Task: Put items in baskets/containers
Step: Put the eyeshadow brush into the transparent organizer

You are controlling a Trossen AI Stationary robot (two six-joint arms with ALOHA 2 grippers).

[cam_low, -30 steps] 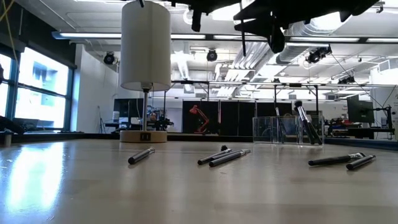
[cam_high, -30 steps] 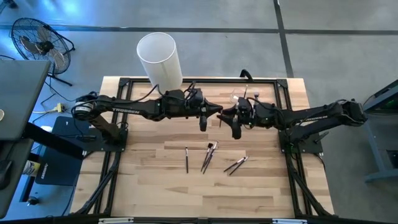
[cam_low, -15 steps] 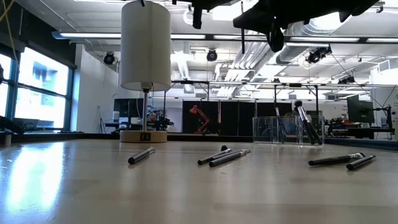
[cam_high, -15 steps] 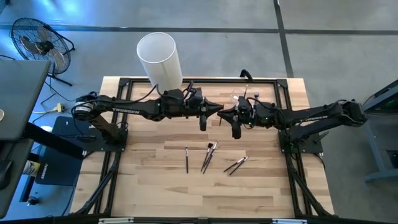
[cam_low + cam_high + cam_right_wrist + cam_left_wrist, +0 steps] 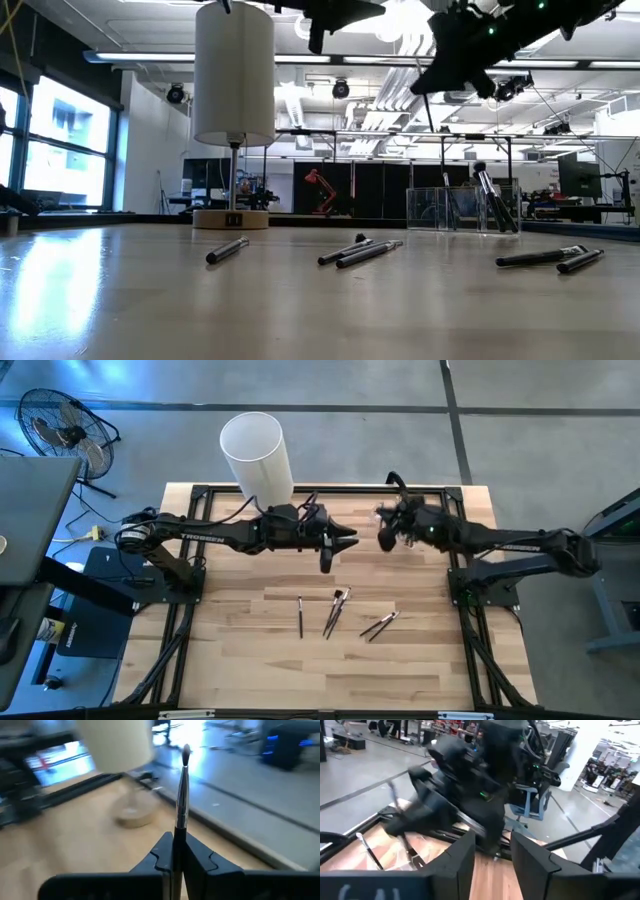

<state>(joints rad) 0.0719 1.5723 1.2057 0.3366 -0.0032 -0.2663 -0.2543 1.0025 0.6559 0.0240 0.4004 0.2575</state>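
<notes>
A tall white cylinder (image 5: 256, 455) on a tan wooden base stands at the far left corner of the wooden surface (image 5: 250, 660). Just right of the cylinder, the left gripper (image 5: 340, 542) hovers above the surface with its jaws spread and nothing between them. In front of the cylinder, toward the near edge, five makeup brushes lie flat: a single brush (image 5: 300, 616) closest to the cylinder's side, then a crossed pair of brushes (image 5: 336, 610), then another pair of brushes (image 5: 379, 625) farthest from it. Well right of the cylinder, along the same far edge, the right gripper (image 5: 386, 536) is raised above the surface. Its jaws are pressed onto the dark handle of a held brush (image 5: 182, 795), whose silvery ferrule and small bristle tip stick out beyond the fingertips. Beneath that gripper, a clear plastic holder (image 5: 462, 208) keeps several brushes standing at a tilt.
</notes>
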